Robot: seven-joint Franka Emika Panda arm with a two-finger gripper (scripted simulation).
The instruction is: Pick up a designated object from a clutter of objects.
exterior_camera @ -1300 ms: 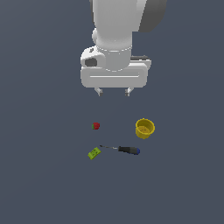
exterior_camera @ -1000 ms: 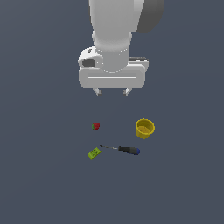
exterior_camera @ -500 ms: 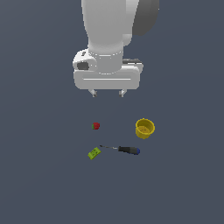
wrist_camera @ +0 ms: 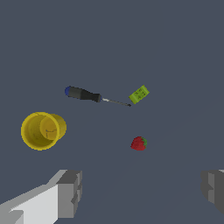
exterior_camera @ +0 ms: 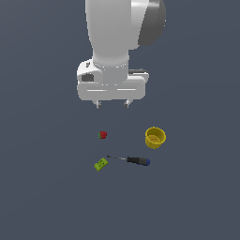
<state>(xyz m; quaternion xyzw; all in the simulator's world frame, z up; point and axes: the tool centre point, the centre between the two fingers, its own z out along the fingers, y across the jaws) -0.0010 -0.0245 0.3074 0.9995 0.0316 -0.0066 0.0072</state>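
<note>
the claw [exterior_camera: 112, 104] hangs in the upper middle of the exterior view, its two short fingertips spread wide and pinching nothing; in the wrist view the grey finger pads [wrist_camera: 70, 192] stand far apart with bare worktop [exterior_camera: 42, 197] between them. it is well above the things, not touching any.

just below the claw in the exterior view, a little toward that view's left, lies the strawberry [exterior_camera: 102, 135], tiny and red with a green leafy end, alone and apart from the rest. in the wrist view the strawberry [wrist_camera: 139, 143] falls about midway between the two fingers from side to side, but ahead of them.

further out, the screwdriver [exterior_camera: 131, 160] lies flat in the lower middle of the exterior view, its thin tip pointing toward the small green block [exterior_camera: 101, 164]. the yellow cup [exterior_camera: 155, 137] stands toward the exterior view's right, well apart from the fruit.

what could go wrong, as i judge it: the fruit is small and rounded, so a descent that is off-centre could let one finger nudge it and roll it away, or the fingers could close above it. stopping too high would grip only air; going too low would drive the fingertips into the worktop.
</note>
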